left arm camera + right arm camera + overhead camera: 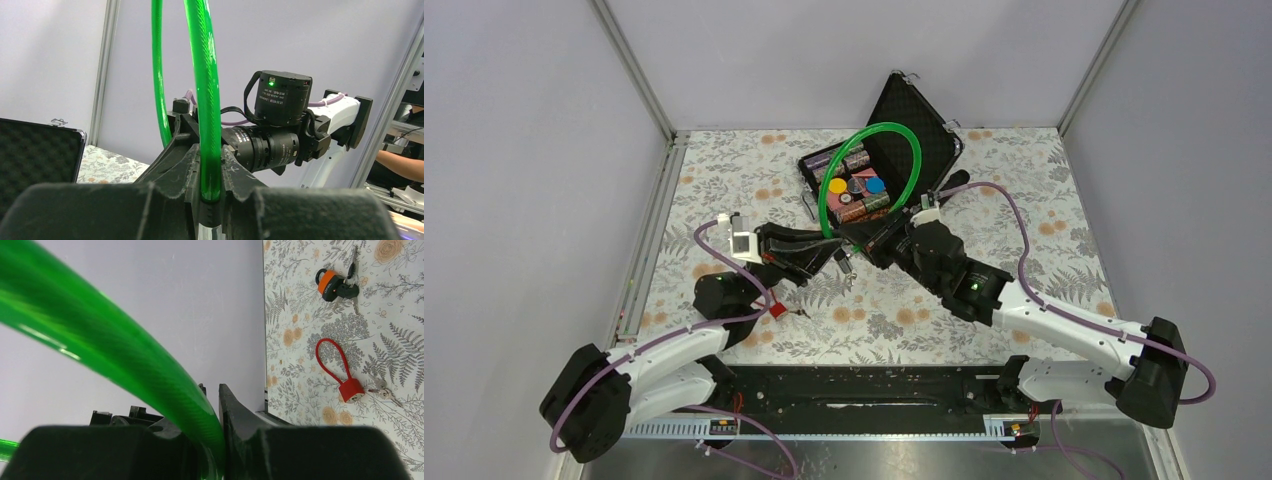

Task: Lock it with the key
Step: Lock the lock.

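A green cable loop (871,160) of a cable lock stands upright over the mat, held at both ends. My left gripper (824,250) is shut on one end, with the green cable (207,125) rising from between its fingers above a black collar and a silver tip. My right gripper (876,240) faces it and is shut on the other end of the green cable (165,385). The two grippers nearly touch. What looks like a small silvery key (846,263) hangs just below where they meet; it is too small to tell more.
An open black case (914,120) with small coloured items stands behind the loop. A red cable lock (350,389) with small silvery keys (381,388) (777,310) lies on the floral mat, also seen near my left arm. An orange padlock (330,284) with black-headed keys lies further off.
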### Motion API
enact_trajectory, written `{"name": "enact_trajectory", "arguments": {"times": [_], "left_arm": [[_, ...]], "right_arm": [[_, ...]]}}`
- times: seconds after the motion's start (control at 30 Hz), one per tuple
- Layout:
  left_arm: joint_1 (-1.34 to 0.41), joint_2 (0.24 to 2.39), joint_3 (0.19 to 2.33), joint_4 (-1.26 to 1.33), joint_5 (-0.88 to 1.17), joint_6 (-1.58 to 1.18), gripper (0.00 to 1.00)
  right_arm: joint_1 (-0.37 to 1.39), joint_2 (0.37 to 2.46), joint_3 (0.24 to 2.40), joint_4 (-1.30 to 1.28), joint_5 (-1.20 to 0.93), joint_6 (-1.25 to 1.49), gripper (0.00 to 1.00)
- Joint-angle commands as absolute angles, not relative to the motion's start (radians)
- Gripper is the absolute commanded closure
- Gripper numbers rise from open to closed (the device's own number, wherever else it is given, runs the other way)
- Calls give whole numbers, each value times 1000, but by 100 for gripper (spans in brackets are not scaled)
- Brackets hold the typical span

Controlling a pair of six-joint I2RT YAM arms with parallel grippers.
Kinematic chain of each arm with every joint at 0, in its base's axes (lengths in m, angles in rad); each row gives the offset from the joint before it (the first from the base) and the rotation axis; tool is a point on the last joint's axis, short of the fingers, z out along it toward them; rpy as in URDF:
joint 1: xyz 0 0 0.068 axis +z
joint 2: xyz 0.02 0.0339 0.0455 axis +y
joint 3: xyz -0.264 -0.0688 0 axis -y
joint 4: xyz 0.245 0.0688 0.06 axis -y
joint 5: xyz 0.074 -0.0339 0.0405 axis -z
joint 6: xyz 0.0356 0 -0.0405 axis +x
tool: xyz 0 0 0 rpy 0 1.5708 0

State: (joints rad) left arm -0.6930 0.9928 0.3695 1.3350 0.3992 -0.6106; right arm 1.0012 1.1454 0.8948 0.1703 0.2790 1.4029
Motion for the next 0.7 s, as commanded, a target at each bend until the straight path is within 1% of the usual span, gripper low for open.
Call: {"name": "enact_trajectory", "arguments": {"times": [0.0,0.1,0.13,0.43,0.47,0.6,0.67], "left_arm": [[-695,985,381,1391,328,-577,100],[-694,948,390,1393,333,-572,100],[-695,938,393,1393,341,-571,100],[-695,875,426,1402,444,-592,100],[-694,869,426,1404,444,-593,100],[-695,853,430,1406,432,-600,100],[-694,845,434,1406,419,-615,100]], "right_arm": [[1038,1127,913,243,194,1389,89],[1038,1098,888,239,209,1369,83],[1037,1086,880,241,210,1357,79],[1038,983,805,253,297,1305,60],[1037,973,801,252,307,1298,57],[1037,922,767,269,333,1232,33],[1037,887,722,342,325,1167,24]]}}
